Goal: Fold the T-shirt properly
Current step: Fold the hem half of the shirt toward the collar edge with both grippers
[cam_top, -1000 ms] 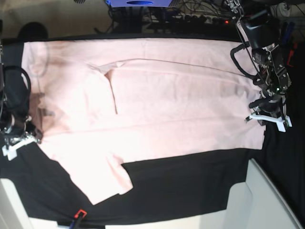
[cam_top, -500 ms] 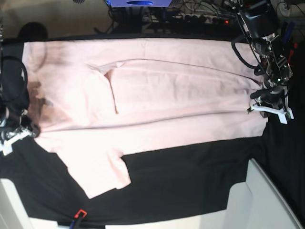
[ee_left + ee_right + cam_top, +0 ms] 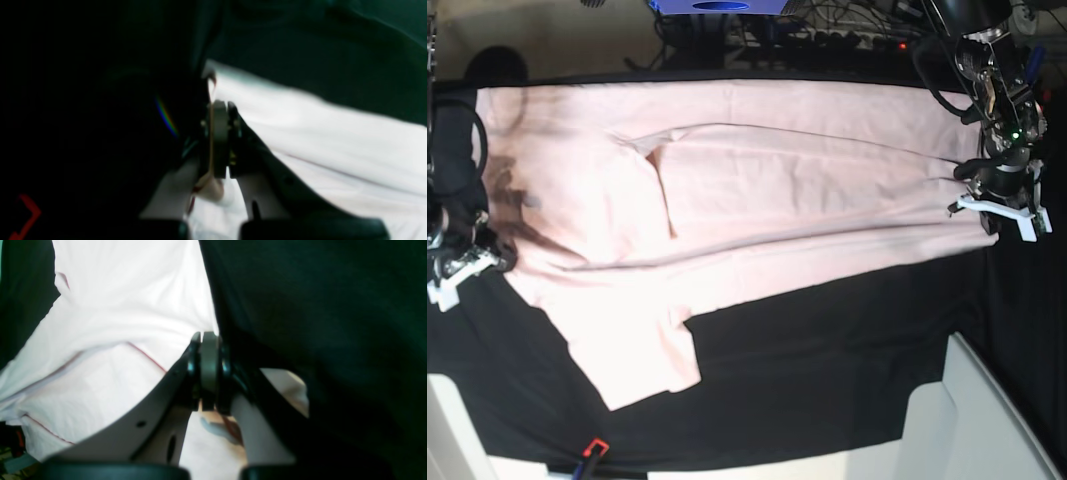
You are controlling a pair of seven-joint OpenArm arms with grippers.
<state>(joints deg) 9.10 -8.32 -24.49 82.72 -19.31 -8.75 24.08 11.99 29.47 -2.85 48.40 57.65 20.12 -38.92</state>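
Note:
The pale pink T-shirt [image 3: 777, 200] lies spread plain side up across the black table cloth [image 3: 827, 370], with one sleeve [image 3: 642, 355] reaching toward the front. My left gripper [image 3: 1000, 208] is shut on the shirt's right edge. In the left wrist view the left gripper [image 3: 218, 140] pinches a strip of the pink fabric [image 3: 333, 140] between its shut jaws. My right gripper [image 3: 462, 268] is shut on the shirt's left edge. In the right wrist view the right gripper [image 3: 208, 373] is closed on the cloth [image 3: 116, 323]. No lettering shows.
White bin corners stand at the front right [image 3: 987, 420] and front left [image 3: 447, 430]. Cables and a blue object [image 3: 717, 6] lie behind the table. A small red-orange item [image 3: 594, 447] sits at the front edge.
Both grippers have moved toward the far side of the table while holding the shirt's ends. The shirt's near edge has moved back with them and is pulled tauter.

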